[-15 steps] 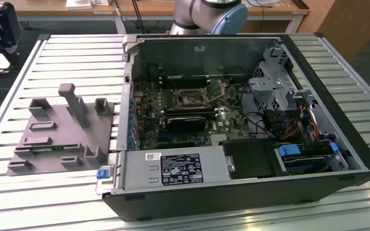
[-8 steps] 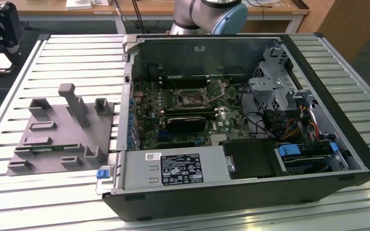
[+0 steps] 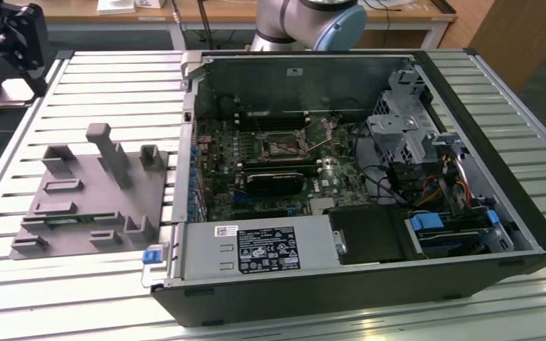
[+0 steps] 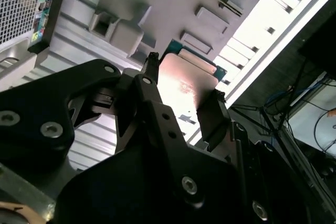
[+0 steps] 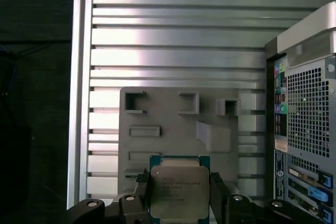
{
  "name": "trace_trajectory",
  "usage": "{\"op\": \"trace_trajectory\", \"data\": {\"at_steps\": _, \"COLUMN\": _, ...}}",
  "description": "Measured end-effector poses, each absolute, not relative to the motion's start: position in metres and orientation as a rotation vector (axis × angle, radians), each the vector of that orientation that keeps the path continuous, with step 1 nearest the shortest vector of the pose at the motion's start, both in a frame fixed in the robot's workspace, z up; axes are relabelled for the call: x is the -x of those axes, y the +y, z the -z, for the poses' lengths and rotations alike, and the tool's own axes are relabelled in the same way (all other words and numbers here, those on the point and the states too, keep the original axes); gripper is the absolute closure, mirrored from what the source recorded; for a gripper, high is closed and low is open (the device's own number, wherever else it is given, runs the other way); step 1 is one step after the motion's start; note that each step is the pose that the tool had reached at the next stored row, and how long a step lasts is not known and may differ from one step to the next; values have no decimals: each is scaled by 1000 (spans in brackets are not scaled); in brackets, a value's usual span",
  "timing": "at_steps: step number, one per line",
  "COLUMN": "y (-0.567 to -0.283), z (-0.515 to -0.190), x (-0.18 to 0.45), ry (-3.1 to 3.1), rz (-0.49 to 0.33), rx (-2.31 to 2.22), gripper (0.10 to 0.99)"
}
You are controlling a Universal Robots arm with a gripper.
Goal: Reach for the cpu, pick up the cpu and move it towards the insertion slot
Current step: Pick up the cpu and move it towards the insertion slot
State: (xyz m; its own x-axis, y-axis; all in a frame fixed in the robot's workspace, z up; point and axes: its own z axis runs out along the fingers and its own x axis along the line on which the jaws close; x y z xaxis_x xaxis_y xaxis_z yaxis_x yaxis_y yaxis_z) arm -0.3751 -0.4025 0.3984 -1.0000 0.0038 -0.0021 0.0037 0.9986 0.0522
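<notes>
The cpu (image 5: 176, 192) is a flat square chip with a silvery top and a thin green rim. It sits between my two black fingers (image 5: 143, 195), and my gripper (image 5: 178, 196) is shut on it. It hangs well above the grey plastic fixture (image 5: 178, 124) on the slatted table. In the second wrist view the cpu (image 4: 184, 85) shows its shiny face between the fingertips of the gripper (image 4: 184, 92). The insertion slot (image 3: 281, 145), a dark square socket with a metal frame and thin lever, lies on the motherboard inside the open computer case (image 3: 500, 163).
The grey fixture (image 3: 93, 192) with blocks and posts stands at the exterior view's left, beside the case. The case's rear panel (image 5: 307, 129) rises well away from the gripper. A black card (image 3: 273, 181), drive cage (image 3: 401, 135) and cables crowd the case. The arm's base (image 3: 306, 21) stands behind.
</notes>
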Motion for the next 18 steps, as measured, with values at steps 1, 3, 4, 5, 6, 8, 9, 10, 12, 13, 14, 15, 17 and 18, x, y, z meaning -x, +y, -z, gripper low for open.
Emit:
{"op": "trace_trajectory", "data": {"at_steps": 1, "y": -403, "z": -398, "x": 372, "ry": 3138, "rz": -82, "rx": -6, "gripper": 545}}
{"op": "trace_trajectory", "data": {"at_steps": 3, "y": -403, "z": -398, "x": 367, "ry": 3138, "rz": -82, "rx": -6, "gripper": 545}}
{"op": "trace_trajectory", "data": {"at_steps": 4, "y": -403, "z": -398, "x": 365, "ry": 3138, "rz": -82, "rx": -6, "gripper": 545}}
{"op": "trace_trajectory", "data": {"at_steps": 5, "y": -403, "z": -398, "x": 363, "ry": 3138, "rz": -82, "rx": -6, "gripper": 545}}
{"op": "trace_trajectory", "data": {"at_steps": 6, "y": -403, "z": -398, "x": 361, "ry": 3138, "rz": -82, "rx": -6, "gripper": 545}}
{"op": "trace_trajectory", "data": {"at_steps": 8, "y": -403, "z": -398, "x": 356, "ry": 3138, "rz": -82, "rx": -6, "gripper": 545}}
{"op": "trace_trajectory", "data": {"at_steps": 9, "y": -403, "z": -398, "x": 354, "ry": 3138, "rz": -82, "rx": -6, "gripper": 545}}
{"op": "trace_trajectory", "data": {"at_steps": 10, "y": -403, "z": -398, "x": 352, "ry": 3138, "rz": -82, "rx": -6, "gripper": 545}}
{"op": "trace_trajectory", "data": {"at_steps": 12, "y": -403, "z": -398, "x": 349, "ry": 3138, "rz": -82, "rx": -6, "gripper": 545}}
{"op": "trace_trajectory", "data": {"at_steps": 13, "y": -403, "z": -398, "x": 347, "ry": 3138, "rz": -82, "rx": -5, "gripper": 545}}
{"op": "trace_trajectory", "data": {"at_steps": 14, "y": -403, "z": -398, "x": 345, "ry": 3138, "rz": -82, "rx": -5, "gripper": 545}}
{"op": "trace_trajectory", "data": {"at_steps": 15, "y": -403, "z": -398, "x": 343, "ry": 3138, "rz": -82, "rx": -5, "gripper": 545}}
{"op": "trace_trajectory", "data": {"at_steps": 17, "y": -403, "z": -398, "x": 339, "ry": 3138, "rz": -82, "rx": -5, "gripper": 545}}
{"op": "trace_trajectory", "data": {"at_steps": 18, "y": -403, "z": -398, "x": 338, "ry": 3138, "rz": -82, "rx": -5, "gripper": 545}}
